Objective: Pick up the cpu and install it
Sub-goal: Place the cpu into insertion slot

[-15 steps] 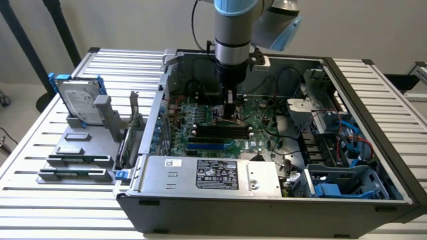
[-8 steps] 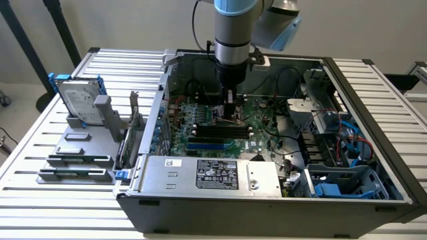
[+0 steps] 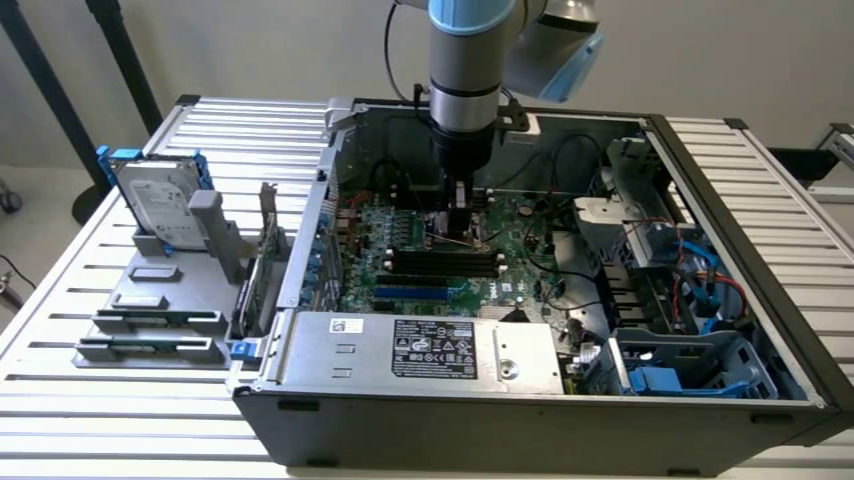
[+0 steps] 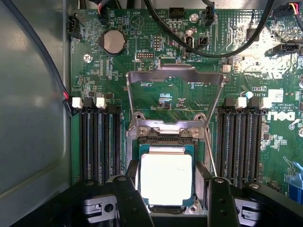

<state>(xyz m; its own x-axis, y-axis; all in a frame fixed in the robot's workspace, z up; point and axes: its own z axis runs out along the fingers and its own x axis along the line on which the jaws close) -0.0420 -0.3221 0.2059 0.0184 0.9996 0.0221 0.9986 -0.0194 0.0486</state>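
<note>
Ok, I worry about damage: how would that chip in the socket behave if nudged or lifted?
The chip looks flat and stiff, so probably light, unlikely to roll. Its shiny metal top may be slippery. Sitting in the socket, it would likely resist sideways pushes.

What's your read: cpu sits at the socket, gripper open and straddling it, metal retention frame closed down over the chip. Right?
Wrong on the frame. The wrist view shows the metal retention frame swung open, lying back over the motherboard, with the cpu top bare. The rest holds: the cpu sits at the socket and the open gripper straddles it.
</note>
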